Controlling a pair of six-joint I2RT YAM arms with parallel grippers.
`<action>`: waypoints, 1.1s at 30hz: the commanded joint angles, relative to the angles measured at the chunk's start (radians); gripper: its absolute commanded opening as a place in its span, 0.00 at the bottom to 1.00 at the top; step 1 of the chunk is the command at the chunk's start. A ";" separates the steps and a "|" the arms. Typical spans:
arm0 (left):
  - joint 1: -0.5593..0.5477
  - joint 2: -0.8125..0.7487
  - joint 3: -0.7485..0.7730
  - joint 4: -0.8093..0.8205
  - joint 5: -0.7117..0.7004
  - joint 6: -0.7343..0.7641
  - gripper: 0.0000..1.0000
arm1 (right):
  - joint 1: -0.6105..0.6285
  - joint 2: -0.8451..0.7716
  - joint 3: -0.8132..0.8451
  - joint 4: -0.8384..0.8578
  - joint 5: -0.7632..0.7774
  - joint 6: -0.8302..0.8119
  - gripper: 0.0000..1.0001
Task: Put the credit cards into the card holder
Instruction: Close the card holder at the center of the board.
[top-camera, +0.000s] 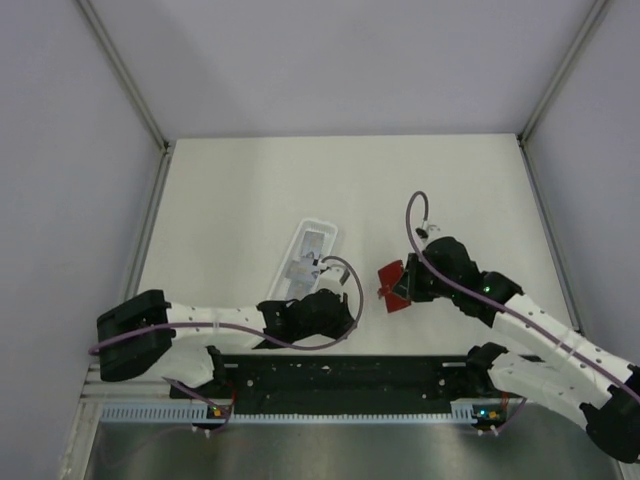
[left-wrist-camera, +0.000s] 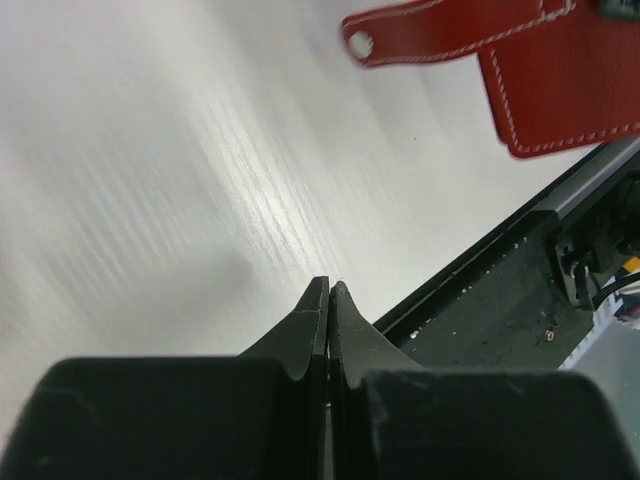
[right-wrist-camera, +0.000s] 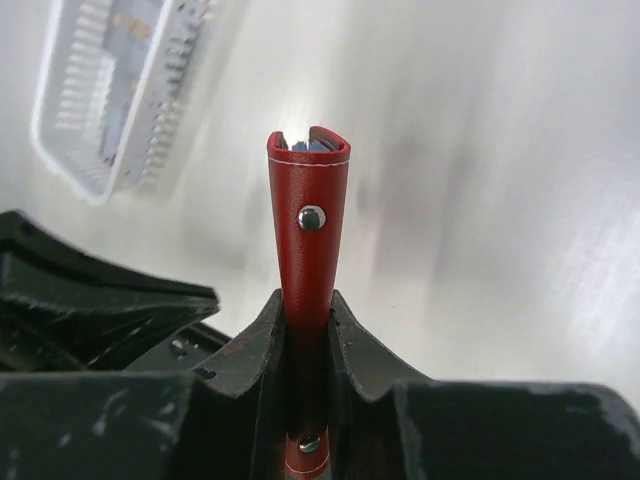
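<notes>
My right gripper (top-camera: 405, 284) (right-wrist-camera: 308, 300) is shut on the red card holder (top-camera: 392, 283) (right-wrist-camera: 308, 215), which stands folded and edge-on between the fingers, its snap stud facing the camera. Grey-blue edges show inside its top fold. In the left wrist view the card holder (left-wrist-camera: 565, 90) and its clasp tab (left-wrist-camera: 440, 35) sit at the top right. Grey credit cards (top-camera: 312, 248) (right-wrist-camera: 135, 30) lie in the white tray. My left gripper (top-camera: 348, 314) (left-wrist-camera: 330, 292) is shut on nothing, low over the table near the front rail, left of the card holder.
A long white slotted tray (top-camera: 298, 268) (right-wrist-camera: 80, 130) lies mid-table, just behind the left gripper. The black base rail (top-camera: 340, 385) (left-wrist-camera: 500, 300) runs along the near edge. Grey walls enclose the table on three sides.
</notes>
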 joint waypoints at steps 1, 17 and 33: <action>-0.002 -0.111 0.010 -0.069 -0.095 0.021 0.00 | -0.001 0.081 0.193 -0.348 0.294 -0.014 0.00; -0.001 -0.283 -0.006 -0.186 -0.214 0.035 0.00 | 0.098 0.264 0.302 -0.474 0.347 -0.040 0.00; 0.001 -0.317 -0.033 -0.209 -0.236 -0.004 0.00 | 0.172 0.207 0.134 -0.243 0.417 0.086 0.00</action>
